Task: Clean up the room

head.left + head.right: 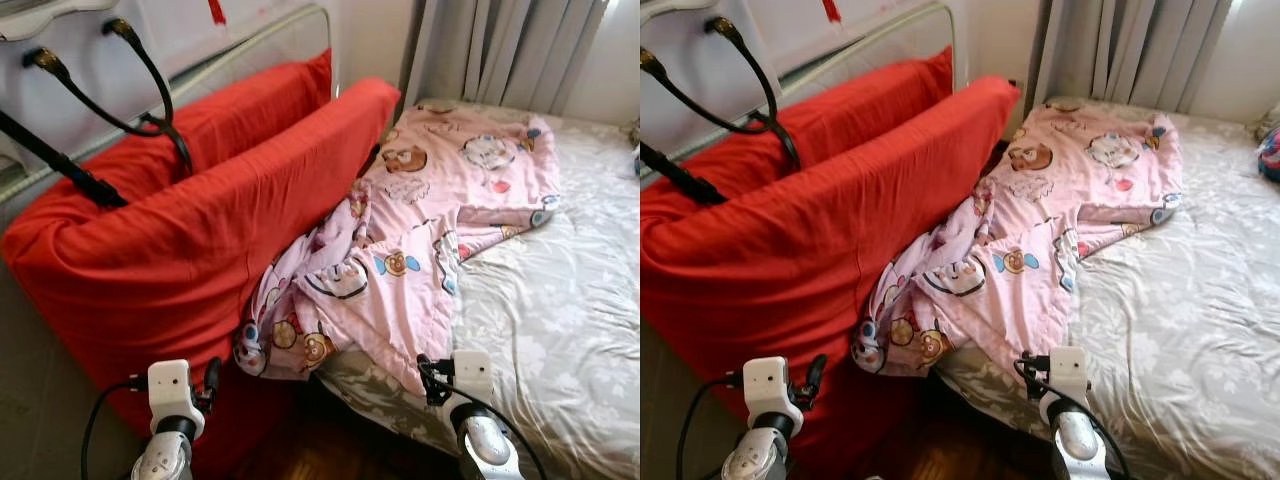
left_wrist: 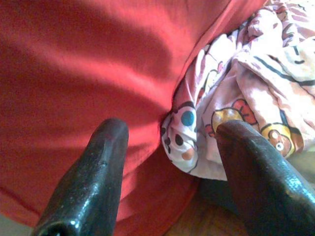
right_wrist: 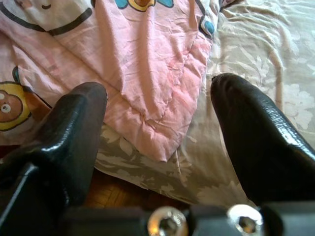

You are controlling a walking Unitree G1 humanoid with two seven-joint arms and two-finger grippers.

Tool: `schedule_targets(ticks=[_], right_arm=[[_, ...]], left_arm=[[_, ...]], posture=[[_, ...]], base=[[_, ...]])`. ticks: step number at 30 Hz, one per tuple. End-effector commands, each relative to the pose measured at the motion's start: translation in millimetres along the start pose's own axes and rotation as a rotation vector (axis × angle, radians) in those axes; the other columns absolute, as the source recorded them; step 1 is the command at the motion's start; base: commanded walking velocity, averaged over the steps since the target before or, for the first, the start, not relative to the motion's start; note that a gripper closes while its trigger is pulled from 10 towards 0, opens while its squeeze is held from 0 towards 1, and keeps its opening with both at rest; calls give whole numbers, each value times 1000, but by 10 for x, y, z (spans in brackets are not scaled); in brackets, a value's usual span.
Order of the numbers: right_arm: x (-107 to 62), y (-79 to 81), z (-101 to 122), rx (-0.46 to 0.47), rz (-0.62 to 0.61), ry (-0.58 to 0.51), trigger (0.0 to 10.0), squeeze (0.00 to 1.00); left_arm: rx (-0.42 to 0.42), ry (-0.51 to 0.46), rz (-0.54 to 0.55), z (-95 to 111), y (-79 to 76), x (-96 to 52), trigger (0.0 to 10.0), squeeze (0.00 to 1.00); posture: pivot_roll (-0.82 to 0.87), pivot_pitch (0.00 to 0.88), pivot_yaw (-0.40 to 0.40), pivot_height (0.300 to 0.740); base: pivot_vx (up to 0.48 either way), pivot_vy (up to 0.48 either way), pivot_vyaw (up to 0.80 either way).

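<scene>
Pink blanket is lying crumpled across the bed, one end hanging beside the red mattress; we are reaching toward it, left gripper and right gripper both spread wide and empty, so next we are needing to close on its lower edge

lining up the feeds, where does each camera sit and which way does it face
Left eye: on the head, looking down at the bed, pink quilt and red cushions; both wrists show.
Right eye: beside it, same scene.
Left wrist: along the open left gripper at cushion and quilt edge.
Right wrist: along the open right gripper at the quilt corner on the bed.
All four share the quilt.
</scene>
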State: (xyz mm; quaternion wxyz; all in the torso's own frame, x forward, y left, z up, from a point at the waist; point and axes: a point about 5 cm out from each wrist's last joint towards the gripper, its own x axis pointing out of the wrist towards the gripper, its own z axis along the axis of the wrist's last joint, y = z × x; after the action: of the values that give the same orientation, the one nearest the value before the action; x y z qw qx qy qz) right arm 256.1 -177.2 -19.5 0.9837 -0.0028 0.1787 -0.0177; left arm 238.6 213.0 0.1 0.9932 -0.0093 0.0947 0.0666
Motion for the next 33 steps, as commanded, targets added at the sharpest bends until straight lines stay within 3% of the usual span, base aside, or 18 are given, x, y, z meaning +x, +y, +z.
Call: schedule_targets(ticks=[1,18,33], right_arm=[[1,4,1,5,-1,1,10000,0],[20,26,-33,-11,2,53,10000,0],[27,50,11,8,10,18,10000,0]], left_arm=[[-9,16,12,-30,20,-26,10000,0],[-11,19,11,-26,9,-19,10000,0],[-13,17,7,-11,8,-8,10000,0]], posture=[[-41,86,32,665],[-39,90,30,655],[-38,90,33,645]], base=[[0,0,0],[0,0,0],[0,0,0]])
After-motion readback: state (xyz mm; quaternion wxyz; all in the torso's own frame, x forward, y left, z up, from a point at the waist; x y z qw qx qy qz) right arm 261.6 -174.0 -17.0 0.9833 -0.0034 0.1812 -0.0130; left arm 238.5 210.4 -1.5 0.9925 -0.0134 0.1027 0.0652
